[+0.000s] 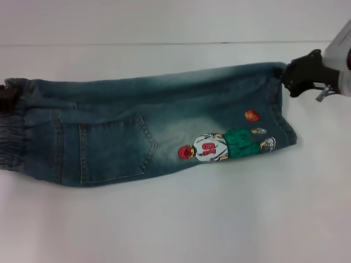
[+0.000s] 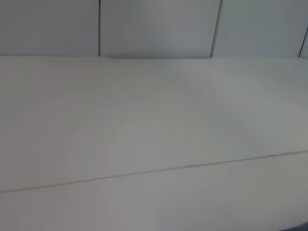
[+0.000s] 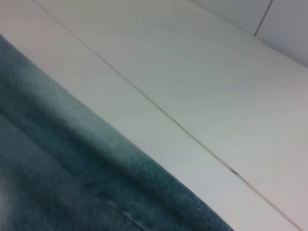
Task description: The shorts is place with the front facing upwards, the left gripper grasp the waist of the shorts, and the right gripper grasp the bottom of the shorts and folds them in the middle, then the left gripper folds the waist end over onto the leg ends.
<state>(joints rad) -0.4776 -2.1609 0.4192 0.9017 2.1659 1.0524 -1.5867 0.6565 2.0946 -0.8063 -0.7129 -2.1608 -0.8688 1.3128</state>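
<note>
The shorts lie across the table, folded in half lengthwise, with the patch pocket and the cartoon player patch on top. The gathered waist is at the left and the leg ends at the right. My right gripper is at the far corner of the bottom of the shorts, shut on the hem there. The right wrist view shows denim close up. A dark shape at the waist's far corner, cut by the picture's edge, looks like my left gripper. The left wrist view shows only a sliver of the shorts.
The white table runs wide in front of and behind the shorts. Its seam line and grey wall panels show in the left wrist view.
</note>
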